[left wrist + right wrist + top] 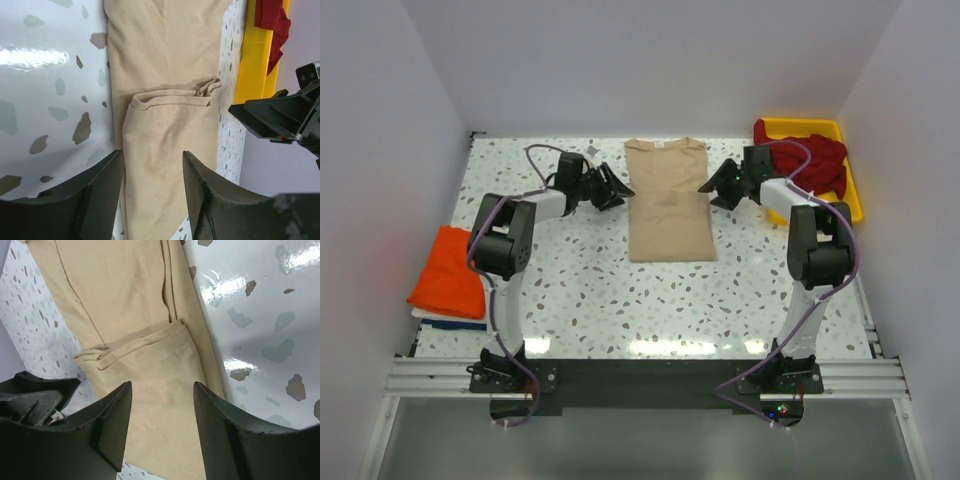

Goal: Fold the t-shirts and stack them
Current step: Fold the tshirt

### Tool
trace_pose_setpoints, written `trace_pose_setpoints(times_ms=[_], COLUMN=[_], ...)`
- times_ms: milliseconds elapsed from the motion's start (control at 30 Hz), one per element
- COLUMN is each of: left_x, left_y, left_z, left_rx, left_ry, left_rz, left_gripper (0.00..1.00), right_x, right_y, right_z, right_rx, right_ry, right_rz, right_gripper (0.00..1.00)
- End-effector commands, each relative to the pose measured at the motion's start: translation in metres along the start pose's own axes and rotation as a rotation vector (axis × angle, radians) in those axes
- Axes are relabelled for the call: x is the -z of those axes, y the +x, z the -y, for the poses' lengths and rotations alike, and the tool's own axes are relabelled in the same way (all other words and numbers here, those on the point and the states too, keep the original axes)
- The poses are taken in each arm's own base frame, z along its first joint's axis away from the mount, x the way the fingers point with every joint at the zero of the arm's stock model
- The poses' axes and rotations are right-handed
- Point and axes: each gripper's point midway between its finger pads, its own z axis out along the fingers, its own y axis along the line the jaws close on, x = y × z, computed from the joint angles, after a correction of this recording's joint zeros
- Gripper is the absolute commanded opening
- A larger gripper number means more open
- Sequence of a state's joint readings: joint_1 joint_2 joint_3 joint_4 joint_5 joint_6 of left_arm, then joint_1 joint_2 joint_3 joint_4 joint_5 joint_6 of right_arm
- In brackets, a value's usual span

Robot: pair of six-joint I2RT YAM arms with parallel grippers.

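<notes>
Lying flat in the middle of the worktop (580,280), the beige t-shirt (668,210) has both sleeves folded in. The left hand (620,188) and right hand (710,188) hang beside it, one each side, both spread wide, holding nothing.

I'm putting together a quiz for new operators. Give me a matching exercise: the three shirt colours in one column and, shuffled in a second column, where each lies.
Things:
1. beige t-shirt
2. orange t-shirt
3. dark red t-shirts

Places:
A. in the yellow tray at the far right
B. spread in the middle of the table
C. at the table's left edge

Pairs: 1-B, 2-C, 3-A
</notes>
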State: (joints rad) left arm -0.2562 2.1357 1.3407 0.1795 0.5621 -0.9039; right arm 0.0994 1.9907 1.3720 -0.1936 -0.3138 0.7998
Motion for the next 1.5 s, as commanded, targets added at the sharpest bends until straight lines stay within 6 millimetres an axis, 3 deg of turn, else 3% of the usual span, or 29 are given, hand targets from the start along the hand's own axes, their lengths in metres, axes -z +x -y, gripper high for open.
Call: trace_pose_setpoints(times_ms=[0,133,233,367,467,500,667,800,933,1067,1233,1467], left_x=[0.027,0.026,0.010,-0.017,-0.036,-0.045,-0.068,-0.076,-0.069,-0.061,-0.058,-0.045], left_y=[-0.034,-0.029,-0.014,0.009,0.017,0.022,0.027,0.020,0.005,0.002,0.006,-0.021], left_z=[0.039,0.057,0.068,0.085,0.082,0.072,0.054,0.015,-0.023,-0.036,-0.031,0.020], left_rx=[-0.115,-0.150,-0.180,-0.209,-0.214,-0.205,-0.193,-0.164,-0.126,-0.101,-0.082,-0.123], left_ry=[0.068,0.090,0.102,0.138,0.132,0.118,0.091,0.008,-0.069,-0.083,-0.048,0.150], left_rz=[0.106,0.101,0.058,-0.007,-0.041,-0.058,-0.097,-0.078,-0.048,-0.034,-0.040,0.020], left_gripper=[0.55,0.34,0.21,0.14,0.10,0.09,0.06,0.05,0.04,0.04,0.04,0.10], right_x=[0.028,0.030,0.021,0.001,-0.013,-0.016,-0.043,-0.061,-0.070,-0.066,-0.065,-0.070], right_y=[-0.023,-0.010,0.009,0.026,0.040,0.045,0.047,0.043,0.032,0.020,0.011,0.014], right_z=[-0.033,-0.054,-0.073,-0.092,-0.101,-0.105,-0.095,-0.072,-0.049,-0.039,-0.036,-0.021], right_rx=[0.075,0.127,0.179,0.209,0.228,0.237,0.239,0.225,0.159,0.093,0.032,0.049], right_ry=[-0.079,-0.157,-0.229,-0.297,-0.333,-0.344,-0.324,-0.269,-0.255,-0.296,-0.322,-0.257], right_rz=[0.068,0.060,0.025,-0.044,-0.091,-0.106,-0.131,-0.143,-0.150,-0.151,-0.165,-0.193], right_gripper=[0.56,0.51,0.31,0.15,0.13,0.13,0.10,0.09,0.09,0.10,0.11,0.11])
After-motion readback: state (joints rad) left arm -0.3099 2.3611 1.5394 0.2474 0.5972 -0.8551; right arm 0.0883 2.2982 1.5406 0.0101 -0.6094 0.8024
